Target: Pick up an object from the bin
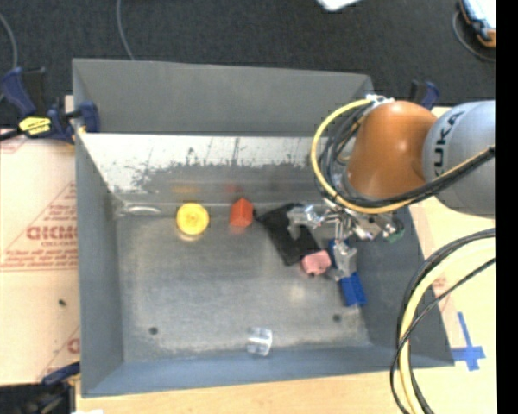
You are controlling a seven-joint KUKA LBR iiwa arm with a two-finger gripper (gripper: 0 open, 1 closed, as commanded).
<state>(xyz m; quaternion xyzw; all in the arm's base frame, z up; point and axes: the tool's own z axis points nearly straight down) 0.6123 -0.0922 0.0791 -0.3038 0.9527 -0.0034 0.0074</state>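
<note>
Because the gripper (338, 238) sits at the right side of the bin (155, 317), open or closed impossible to tell, it could knock the pink lump (314, 264) just beside it against the black slab (281, 231) or blue piece (352, 291) crowding there; a yellow disc (192, 219), orange block (241, 214) and clear piece (259, 341) lie well apart

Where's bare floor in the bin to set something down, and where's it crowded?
Free: left and middle of the grey bin floor, between the yellow round cap, the orange-red block and the small clear piece at the front. Crowded: the right, where the black flat slab, pink lump and blue block lie by the claw.
</note>
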